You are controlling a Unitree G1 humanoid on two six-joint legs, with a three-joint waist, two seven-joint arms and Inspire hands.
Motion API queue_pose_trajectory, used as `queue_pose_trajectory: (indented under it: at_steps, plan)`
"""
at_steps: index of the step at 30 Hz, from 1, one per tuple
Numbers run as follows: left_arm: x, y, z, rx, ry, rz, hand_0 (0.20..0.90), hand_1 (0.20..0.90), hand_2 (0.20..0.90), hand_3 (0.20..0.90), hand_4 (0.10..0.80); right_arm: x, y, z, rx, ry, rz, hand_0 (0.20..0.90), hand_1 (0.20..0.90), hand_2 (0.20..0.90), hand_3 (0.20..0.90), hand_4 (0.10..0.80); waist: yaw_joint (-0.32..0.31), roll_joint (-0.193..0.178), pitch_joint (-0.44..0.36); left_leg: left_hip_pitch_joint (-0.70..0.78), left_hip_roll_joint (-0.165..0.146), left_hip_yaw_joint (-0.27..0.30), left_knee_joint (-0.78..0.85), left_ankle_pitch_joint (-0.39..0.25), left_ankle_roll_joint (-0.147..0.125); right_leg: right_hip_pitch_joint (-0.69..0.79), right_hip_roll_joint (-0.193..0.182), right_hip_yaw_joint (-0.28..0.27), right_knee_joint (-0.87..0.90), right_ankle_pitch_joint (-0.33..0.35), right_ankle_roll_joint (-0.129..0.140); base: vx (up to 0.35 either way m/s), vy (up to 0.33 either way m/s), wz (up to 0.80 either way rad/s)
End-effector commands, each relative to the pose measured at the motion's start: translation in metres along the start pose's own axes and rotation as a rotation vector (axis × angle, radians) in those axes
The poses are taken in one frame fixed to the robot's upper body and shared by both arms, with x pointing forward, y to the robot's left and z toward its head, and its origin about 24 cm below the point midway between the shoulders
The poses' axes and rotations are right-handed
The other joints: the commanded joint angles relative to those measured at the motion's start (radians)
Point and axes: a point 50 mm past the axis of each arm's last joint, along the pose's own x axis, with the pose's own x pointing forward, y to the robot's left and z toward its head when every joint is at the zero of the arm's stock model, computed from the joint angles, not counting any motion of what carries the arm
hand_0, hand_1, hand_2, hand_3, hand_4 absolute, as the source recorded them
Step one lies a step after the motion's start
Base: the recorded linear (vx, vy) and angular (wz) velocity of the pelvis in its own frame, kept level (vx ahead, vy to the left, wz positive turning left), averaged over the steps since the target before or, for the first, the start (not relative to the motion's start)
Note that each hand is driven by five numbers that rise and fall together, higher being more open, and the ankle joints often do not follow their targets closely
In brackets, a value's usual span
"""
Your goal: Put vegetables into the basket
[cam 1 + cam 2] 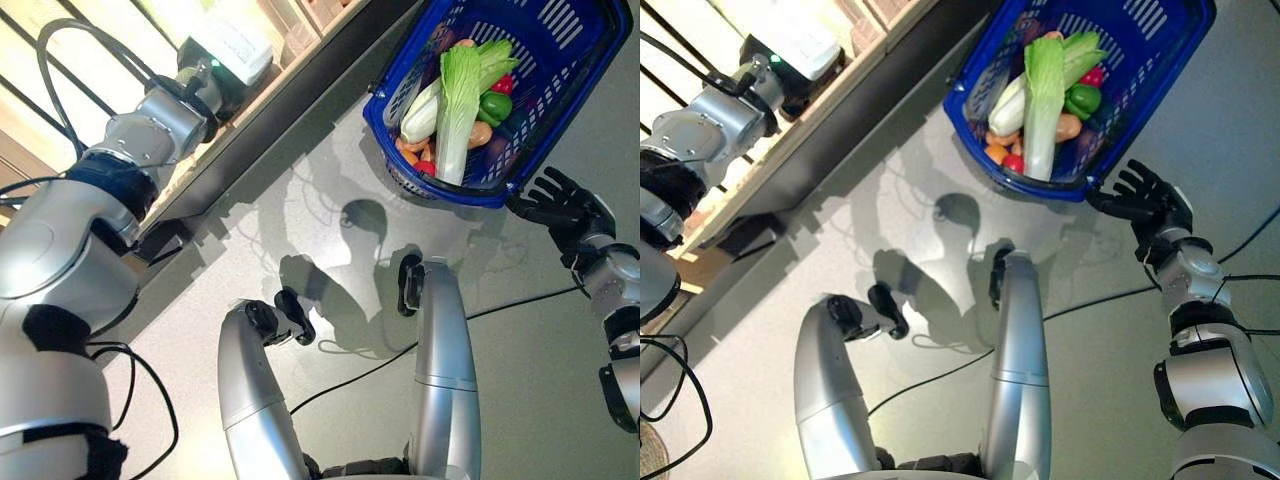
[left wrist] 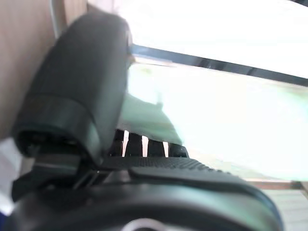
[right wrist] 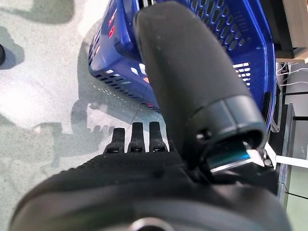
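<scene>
A blue plastic basket [image 1: 470,196] stands on the grey floor at the upper right. Inside lie a napa cabbage [image 1: 458,100], a white radish [image 1: 420,116], a green pepper [image 1: 496,105], a red tomato [image 1: 503,84] and some carrots [image 1: 998,152]. My right hand [image 1: 560,205] hovers open just beside the basket's near rim, holding nothing; in its wrist view the straight fingers [image 3: 137,139] point toward the basket [image 3: 120,62]. My left hand [image 1: 195,90] reaches up to the shelf at the upper left, against a pale green-white item [image 1: 235,45], which also shows in the left wrist view [image 2: 149,115].
A wooden shelf with a dark base board [image 1: 270,120] runs diagonally across the upper left. A small dark box [image 1: 160,240] sits at its foot. Grey floor [image 1: 330,180] stretches between the shelf and the basket.
</scene>
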Motion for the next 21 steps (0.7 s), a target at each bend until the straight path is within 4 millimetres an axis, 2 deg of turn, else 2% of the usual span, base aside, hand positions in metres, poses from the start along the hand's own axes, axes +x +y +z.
queue_pose_trajectory:
  at_steps: [1,12,16,21]
  plan:
    - [-0.021,0.0,-0.073,0.014,0.243,-0.029,0.3,0.3,0.3,0.3,0.4,-0.01,-0.031,0.013,0.038,-0.07,-0.131,0.9,0.9,0.9,0.9,0.8,-0.005,-0.034,-0.004,0.048,0.026,-0.073,-0.049,-0.045,-0.104,0.133,-0.059,0.004,-0.209,0.125,0.065,0.0,0.0,0.0]
    - [-0.025,-0.01,-0.069,-0.005,0.194,-0.013,0.3,0.3,0.3,0.3,0.4,-0.009,-0.026,0.006,0.031,-0.04,-0.085,0.9,0.9,0.9,0.9,0.8,0.002,-0.038,-0.004,0.212,0.021,-0.036,-0.169,-0.011,-0.11,0.292,-0.041,-0.028,-0.295,0.128,0.063,-0.006,-0.003,0.01]
    - [-0.028,-0.014,-0.068,-0.022,0.17,0.009,0.3,0.3,0.3,0.3,0.4,-0.013,-0.03,-0.005,0.05,-0.029,-0.095,0.9,0.9,0.9,0.9,0.8,0.002,-0.037,-0.004,0.299,0.021,-0.02,-0.236,0.015,-0.113,0.376,-0.031,-0.036,-0.343,0.132,0.058,0.003,-0.001,-0.01]
    - [-0.031,-0.017,-0.065,-0.083,0.141,0.062,0.3,0.3,0.3,0.3,0.4,-0.015,-0.026,-0.017,0.028,-0.008,-0.058,0.9,0.9,0.9,0.9,0.8,0.002,-0.041,-0.005,0.418,0.017,-0.011,-0.326,0.051,-0.119,0.492,-0.028,-0.045,-0.398,0.132,0.048,0.024,-0.01,-0.01]
